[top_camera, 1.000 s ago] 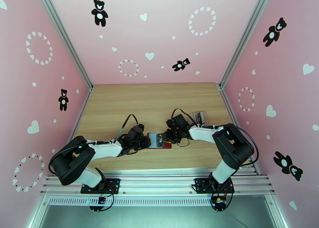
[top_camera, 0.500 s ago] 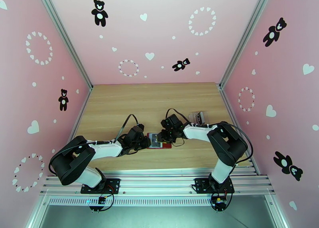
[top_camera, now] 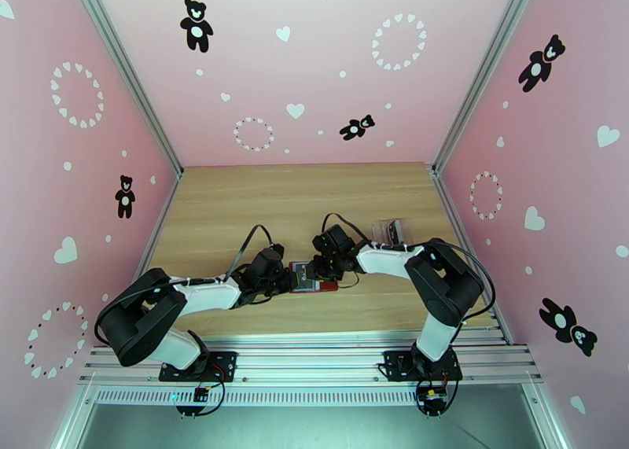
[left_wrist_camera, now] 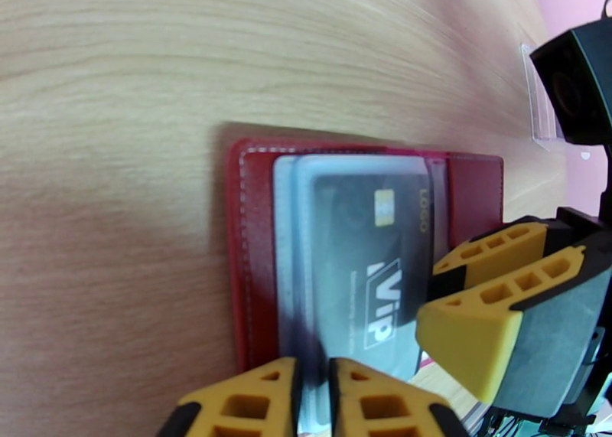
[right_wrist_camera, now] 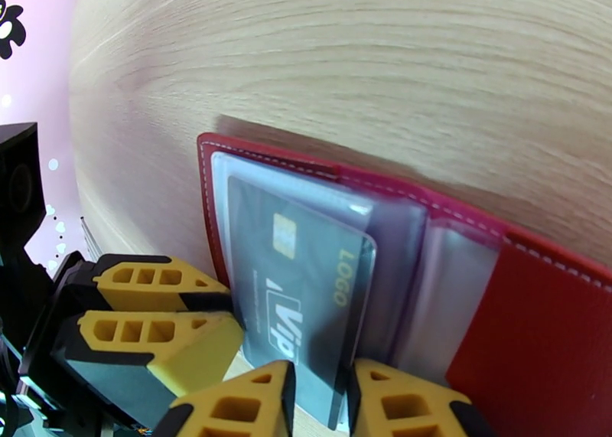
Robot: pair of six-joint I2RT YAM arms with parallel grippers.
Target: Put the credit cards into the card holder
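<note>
A red card holder point(left_wrist_camera: 256, 262) lies open on the wooden table point(left_wrist_camera: 153, 86); a dark card point(left_wrist_camera: 359, 278) with a gold chip and white "VIP" lettering lies over its clear pockets; the left gripper point(left_wrist_camera: 314, 400) straddles the holder's near edge, fingers a narrow gap apart; the right gripper point(left_wrist_camera: 440, 289), fingers nearly together, meets the card's right edge; a clear case point(left_wrist_camera: 539, 94) lies beyond, far right.

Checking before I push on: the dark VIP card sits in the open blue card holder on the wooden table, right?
Not blue: the left wrist view shows the card holder is red. It does lie open on the table, VIP card in it.
</note>
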